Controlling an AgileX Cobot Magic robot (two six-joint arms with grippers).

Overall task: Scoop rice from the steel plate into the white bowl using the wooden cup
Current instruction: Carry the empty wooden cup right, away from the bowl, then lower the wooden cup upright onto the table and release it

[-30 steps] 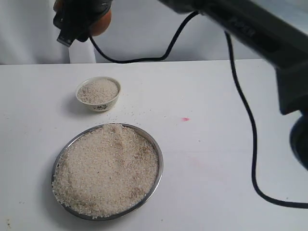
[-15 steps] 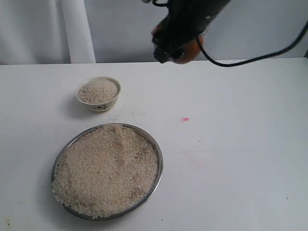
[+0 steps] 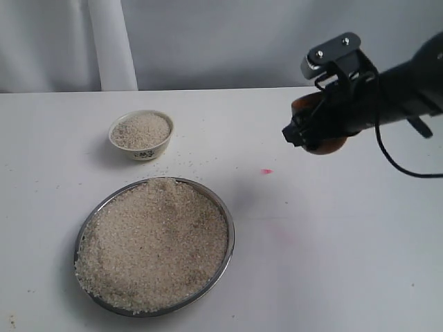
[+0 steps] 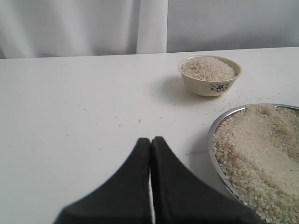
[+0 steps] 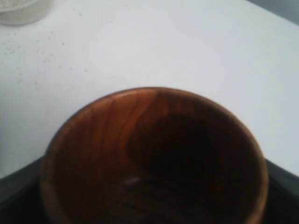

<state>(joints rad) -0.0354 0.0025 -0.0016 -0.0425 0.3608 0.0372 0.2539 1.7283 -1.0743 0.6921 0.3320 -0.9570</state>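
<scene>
The steel plate (image 3: 231,238) lies near the table's front left, heaped with rice (image 3: 154,242). Behind it stands the white bowl (image 3: 160,146), filled with rice to the rim. My right gripper (image 3: 315,129) hangs above the table at the right, shut on the wooden cup (image 3: 331,146), well away from plate and bowl. In the right wrist view the cup (image 5: 117,135) fills the picture, its dark inside holding no grains. My left gripper (image 4: 150,140) is shut on nothing, well above the table beside the plate (image 4: 211,136), with the bowl (image 4: 205,87) beyond it. It is outside the exterior view.
A small pink mark (image 3: 266,171) is on the white table between the plate and the right arm. Loose grains (image 3: 187,162) lie scattered around the bowl. A pale curtain (image 3: 111,41) hangs behind the table's far edge.
The right arm, with the cup in its gripper, has swung from above the far left behind the bowl, across the back, and down to the right side. Plate and bowl have not moved.
</scene>
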